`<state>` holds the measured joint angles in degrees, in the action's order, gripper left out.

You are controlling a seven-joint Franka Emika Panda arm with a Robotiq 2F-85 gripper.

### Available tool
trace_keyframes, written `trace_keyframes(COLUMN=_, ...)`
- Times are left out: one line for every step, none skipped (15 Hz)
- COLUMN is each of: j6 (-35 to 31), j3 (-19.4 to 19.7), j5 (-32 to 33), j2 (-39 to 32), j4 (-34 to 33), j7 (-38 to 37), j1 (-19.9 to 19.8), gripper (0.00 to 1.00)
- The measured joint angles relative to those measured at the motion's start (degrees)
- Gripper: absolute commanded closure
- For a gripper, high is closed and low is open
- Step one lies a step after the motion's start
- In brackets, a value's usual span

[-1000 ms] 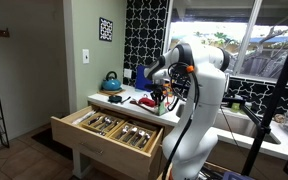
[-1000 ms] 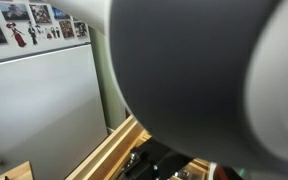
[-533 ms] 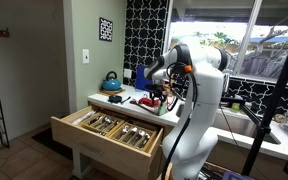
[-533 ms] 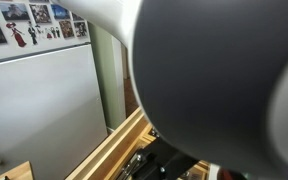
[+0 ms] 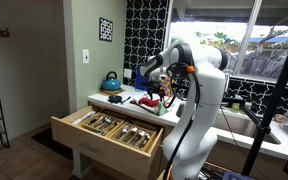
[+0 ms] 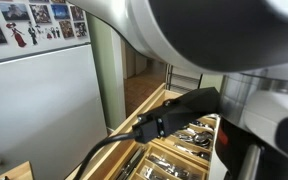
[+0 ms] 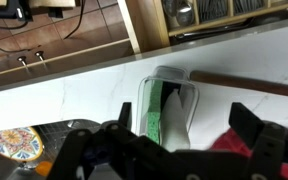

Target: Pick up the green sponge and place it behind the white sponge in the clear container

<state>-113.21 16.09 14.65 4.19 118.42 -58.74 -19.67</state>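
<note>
1. Green sponge (image 7: 155, 118) - inside the clear container (image 7: 191, 92), centre of the wrist view, on the white counter (image 7: 74, 95).
2. Gripper (image 7: 183, 122) - fingers spread wide, holding nothing, along the lower frame edge.

Cameras: in an exterior view, far across the room, facing arm (image 5: 199, 72) and open cutlery drawer (image 5: 112, 130); in an exterior view, close behind the arm (image 6: 214, 30), down into that drawer (image 6: 184, 152); wrist view, downward onto countertop (image 7: 74, 95).

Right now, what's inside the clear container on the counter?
In the wrist view, the clear container holds the green sponge on edge, with something pale towards its near end, possibly the white sponge. Its near end is hidden behind the pincer.
</note>
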Motion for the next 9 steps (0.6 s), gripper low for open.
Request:
trace_keyframes(j6=0.3, j3=-0.6, j5=2.6, j2=0.5, j4=0.0, j7=-2.4, j1=0.3, gripper=0.00)
trace_keyframes(j6=0.5, j3=-1.3, j5=5.5, j2=1.0, j4=0.0, j7=-4.8, j1=0.5, gripper=0.00)
trace_keyframes(j6=0.8, j3=-2.0, j5=8.4, j2=1.5, j4=0.0, j7=-7.5, j1=0.8, gripper=0.00)
trace_keyframes(j6=1.0, j3=-2.6, j5=11.2, j2=1.9, j4=0.0, j7=-9.8, j1=1.0, gripper=0.00)
trace_keyframes(j6=1.3, j3=-3.3, j5=13.9, j2=2.3, j4=0.0, j7=-12.0, j1=1.1, gripper=0.00)
trace_keyframes(j6=1.6, j3=-4.0, j5=16.3, j2=2.7, j4=0.1, j7=-13.9, j1=1.3, gripper=0.00)
trace_keyframes(j6=2.2, j3=-4.6, j5=18.2, j2=3.1, j4=0.1, j7=-15.4, j1=1.5, gripper=0.00)
trace_keyframes(j6=2.6, j3=-5.1, j5=19.5, j2=3.6, j4=0.1, j7=-16.3, j1=1.8, gripper=0.00)
trace_keyframes(j6=3.2, j3=-5.6, j5=20.3, j2=4.0, j4=0.2, j7=-16.7, j1=2.2, gripper=0.00)
